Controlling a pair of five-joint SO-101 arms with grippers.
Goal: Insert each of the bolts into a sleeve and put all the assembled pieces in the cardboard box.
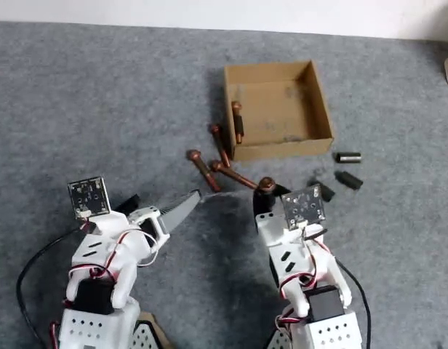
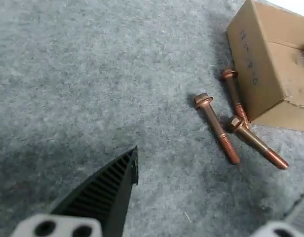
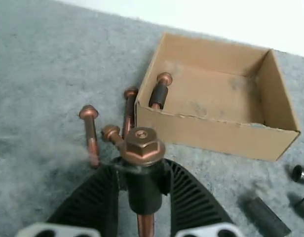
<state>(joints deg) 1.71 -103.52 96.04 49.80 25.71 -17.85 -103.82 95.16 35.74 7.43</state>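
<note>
Your right gripper (image 3: 142, 169) is pinching a sleeved bolt (image 3: 142, 148), with both ribbed fingers (image 3: 95, 200) pressed on its black sleeve. The hex head is sticking out on top and the thread is showing below the fingers. In the high view this gripper (image 1: 266, 195) is sitting just near of the cardboard box (image 1: 322, 102), below its near wall and toward the near left corner.

Your left gripper (image 1: 179, 209) is holding nothing. Its fingers are spread apart over bare carpet (image 1: 100, 94). One ribbed finger (image 2: 110, 190) is pointing toward the loose bolts and touching none of them.

One assembled piece (image 1: 237, 122) is already lying inside the box against the left wall, with its head at the far end.

Three bare bolts are lying on the carpet left of the box:
- The far bolt (image 1: 219, 144) is lying just beside the box's near left corner.
- The left bolt (image 1: 203, 169) is lying a little apart from the box.
- The near bolt (image 1: 233, 174) is lying at an angle between the other two and the right gripper. Its head is close to the far bolt's tip, but you cannot tell if they are touching.

Three loose sleeves are lying right of the right gripper, near of the box's right corner:
- A shiny-ended sleeve (image 1: 348, 157) is lying farthest back.
- A second sleeve (image 1: 348, 179) is lying just near of it.
- A third sleeve (image 3: 264, 217) is lying closest to the gripper.
</note>
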